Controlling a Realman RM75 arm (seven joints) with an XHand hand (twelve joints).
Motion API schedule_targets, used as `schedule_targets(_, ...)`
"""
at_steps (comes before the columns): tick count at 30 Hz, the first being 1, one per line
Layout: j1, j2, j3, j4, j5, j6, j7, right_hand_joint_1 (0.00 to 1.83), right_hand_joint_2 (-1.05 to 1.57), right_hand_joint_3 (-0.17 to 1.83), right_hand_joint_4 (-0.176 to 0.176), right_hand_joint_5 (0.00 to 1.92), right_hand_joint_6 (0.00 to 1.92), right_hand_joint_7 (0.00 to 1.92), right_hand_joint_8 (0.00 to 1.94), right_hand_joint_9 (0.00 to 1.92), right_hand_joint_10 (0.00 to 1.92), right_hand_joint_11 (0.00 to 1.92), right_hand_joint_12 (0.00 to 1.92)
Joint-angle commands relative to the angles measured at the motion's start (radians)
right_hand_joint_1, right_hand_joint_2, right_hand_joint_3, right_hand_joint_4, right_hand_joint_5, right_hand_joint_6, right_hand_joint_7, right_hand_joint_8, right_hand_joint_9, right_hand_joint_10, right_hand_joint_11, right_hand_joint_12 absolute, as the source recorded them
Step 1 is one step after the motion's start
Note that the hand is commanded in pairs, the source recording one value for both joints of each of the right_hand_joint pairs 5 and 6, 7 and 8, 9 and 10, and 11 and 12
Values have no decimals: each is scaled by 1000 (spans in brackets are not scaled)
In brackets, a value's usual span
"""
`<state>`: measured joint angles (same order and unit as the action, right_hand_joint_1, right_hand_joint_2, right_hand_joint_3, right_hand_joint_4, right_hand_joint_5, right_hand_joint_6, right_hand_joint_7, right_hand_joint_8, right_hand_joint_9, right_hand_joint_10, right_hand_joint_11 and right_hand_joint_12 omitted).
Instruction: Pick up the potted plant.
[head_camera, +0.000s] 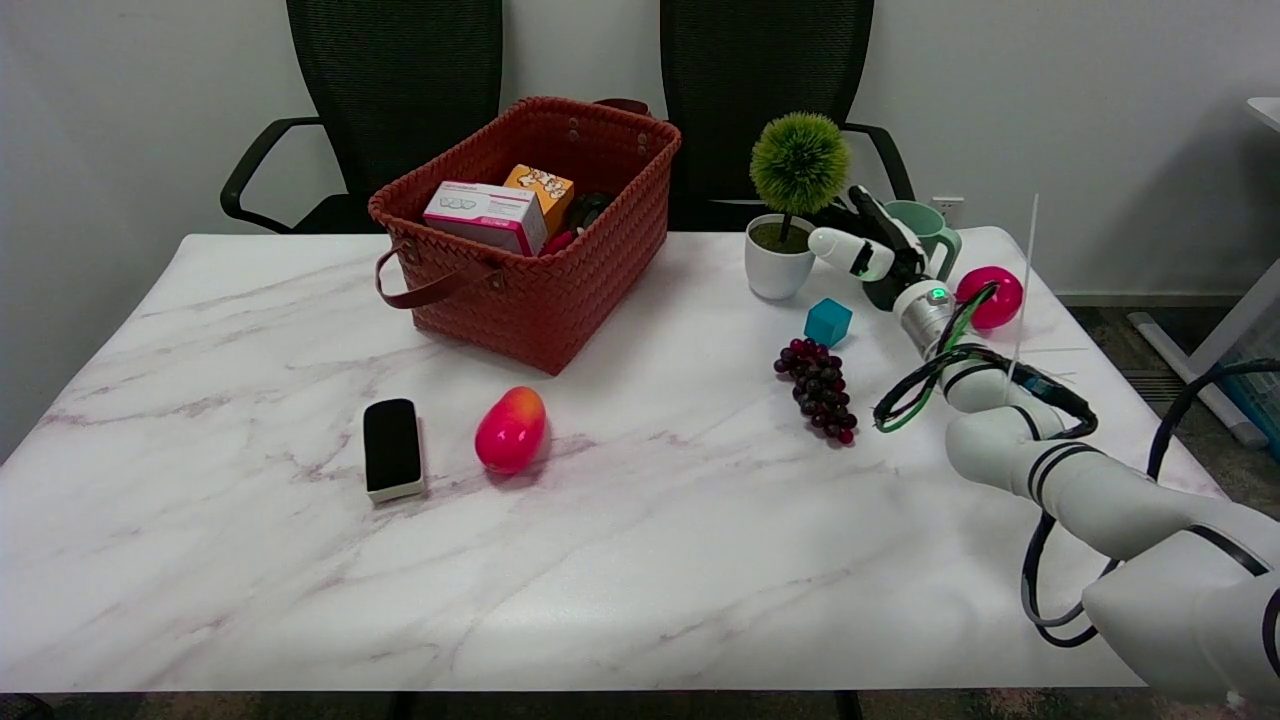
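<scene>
One potted plant (784, 232) stands near the table's (250, 560) far edge, toward its right corner. Your right hand (866, 248) sits just beside the pot's right side, fingers apart, gripping nothing.

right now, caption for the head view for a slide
Right hand open beside the potted plant on the marble table.

A woven red basket (545, 240) holding boxes (487, 215) sits near the marble table's (250, 560) far edge; a mango (511, 429), black eraser (392, 448), grapes (819, 388), teal cube (828, 322), green mug (932, 228) and 2 chairs (395, 90) also appear.
</scene>
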<state>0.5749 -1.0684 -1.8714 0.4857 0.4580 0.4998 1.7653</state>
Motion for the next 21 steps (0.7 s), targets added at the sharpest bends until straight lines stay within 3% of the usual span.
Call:
schedule_targets(1, 40, -8, 3, -65, -4, -9, -1, 1069, -352, 691, 0, 0, 0, 225, 225, 242, 242, 160, 160)
schedule_targets(21, 99, -33, -21, -89, -5, -85, -67, 1068, -387, 711, 0, 0, 0, 226, 226, 235, 235, 143, 143)
